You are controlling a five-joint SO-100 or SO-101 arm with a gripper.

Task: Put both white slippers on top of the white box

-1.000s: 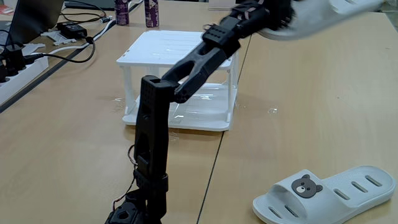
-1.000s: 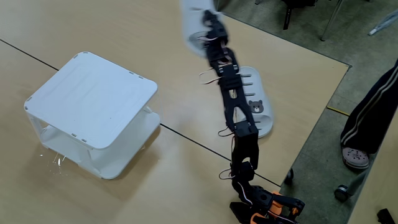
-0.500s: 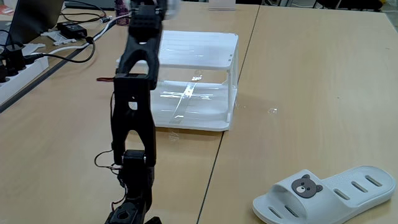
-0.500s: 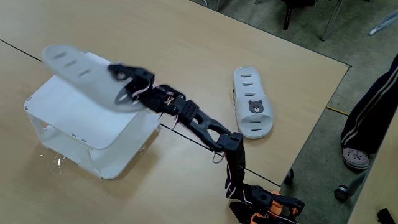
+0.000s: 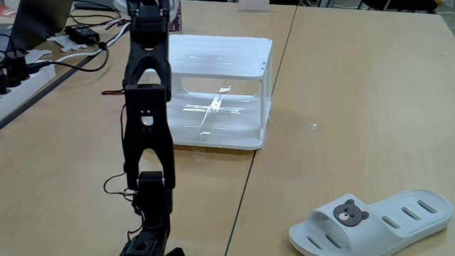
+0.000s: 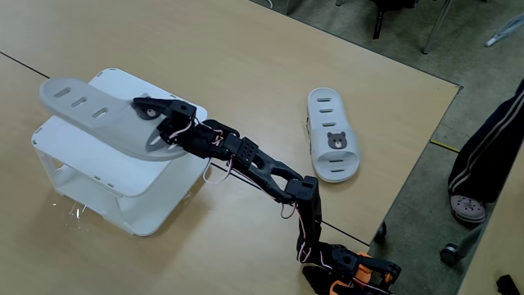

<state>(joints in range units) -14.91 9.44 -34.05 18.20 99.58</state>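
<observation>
Carried slipper (image 6: 102,115): in the high fixed view, one white slipper hangs over the white box (image 6: 164,176), sole down, its far end reaching past the box's left rim; whether it touches the top yet cannot be told.

White box: two-tier stand, left of centre on the desk (image 6: 246,57); in the low fixed view its flat top (image 5: 227,57) and lower shelf show bare where the arm does not block them.

Gripper (image 6: 160,123): jaws closed on the near end of the carried slipper, the black fingers clamped around its edge over the box's right half.

Arm (image 5: 146,135): in the low fixed view it rises as a tall black column in front of the box's left side; in the high view it stretches low from its base at the bottom edge, up and left to the box.

Second slipper (image 6: 332,143): lies flat on the desk, well apart from the box to the right, bear badge up and vents showing; in the low view it sits at the lower right corner (image 5: 373,224).

Bystander: a dark trouser leg with a white stripe (image 6: 491,147) and a shoe stand on the floor beyond the desk's right edge.

Progress: by the look of it, the first placement is nearly made but not released. Left to do: set this slipper down, let go, then fetch the second one and lay it beside the first.
</observation>
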